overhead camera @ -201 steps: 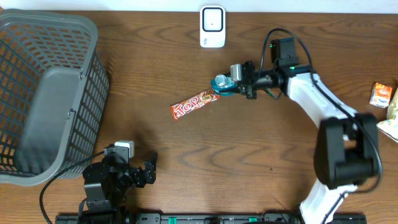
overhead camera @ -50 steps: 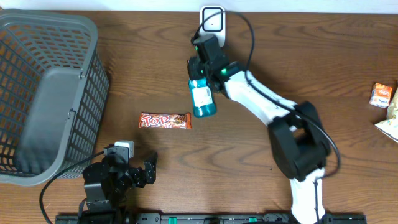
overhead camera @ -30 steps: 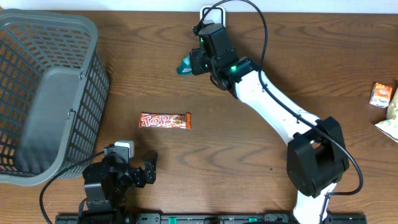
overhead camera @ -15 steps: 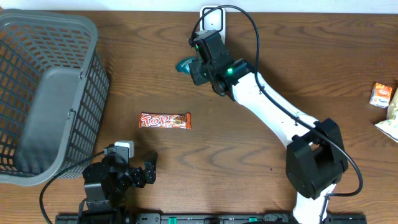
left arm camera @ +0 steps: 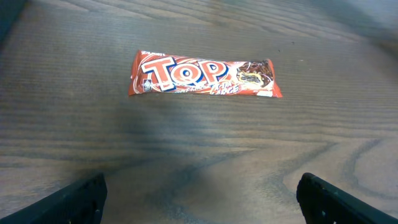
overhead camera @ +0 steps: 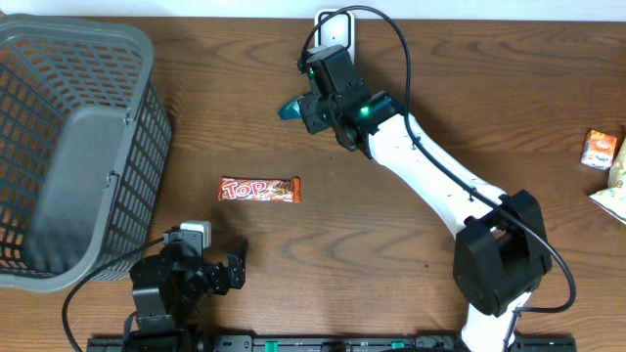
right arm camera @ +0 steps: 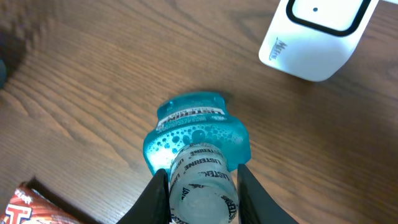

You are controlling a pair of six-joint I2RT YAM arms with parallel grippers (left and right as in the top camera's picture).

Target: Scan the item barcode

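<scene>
The right claw (right arm camera: 200, 193) pinches a blue bottle (right arm camera: 196, 134) near the white scanner (right arm camera: 317, 31), the left claw (left arm camera: 202, 202) spread wide near a candy bar (left arm camera: 202, 78)

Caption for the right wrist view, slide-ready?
Right hand grips blue mouthwash bottle by its cap, white scanner nearby on wooden table.
</scene>
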